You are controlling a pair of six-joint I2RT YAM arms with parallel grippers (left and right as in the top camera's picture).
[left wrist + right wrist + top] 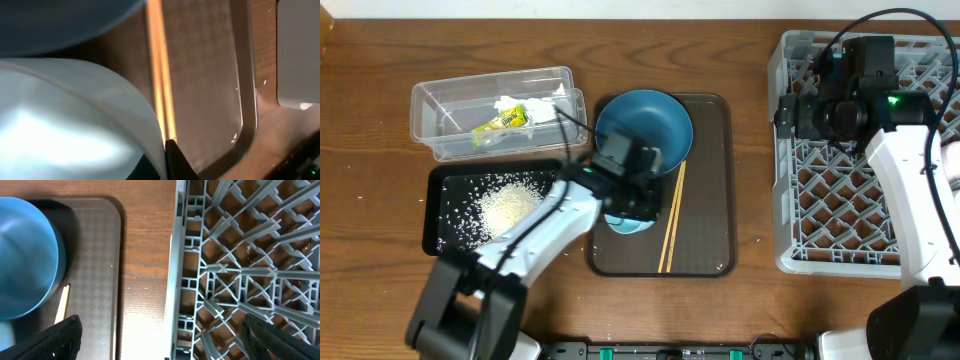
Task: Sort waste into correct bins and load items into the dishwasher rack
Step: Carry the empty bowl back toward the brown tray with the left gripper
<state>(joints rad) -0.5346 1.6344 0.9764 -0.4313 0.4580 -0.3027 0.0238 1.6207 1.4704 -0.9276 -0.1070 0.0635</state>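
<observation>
My left gripper [632,203] is shut on the rim of the pale-blue bowl [624,225] on the brown serving tray. In the left wrist view the bowl wall [75,125] sits between the fingers [160,161]. The round blue bowl [642,125] lies just behind it. The wooden chopsticks [672,215] lie beside the bowl on its right. My right gripper [817,100] is open and empty above the left edge of the grey dishwasher rack [840,200]. The clear tub [430,105] holds the yellow-green wrapper [500,122] and white tissue [525,103]. Rice [505,208] lies in the black tray [435,195]. No cups show.
The brown serving tray [710,180] lies between the black tray and the rack, with a strip of bare wood [145,255] between it and the rack. A few rice grains lie scattered on the table near the black tray.
</observation>
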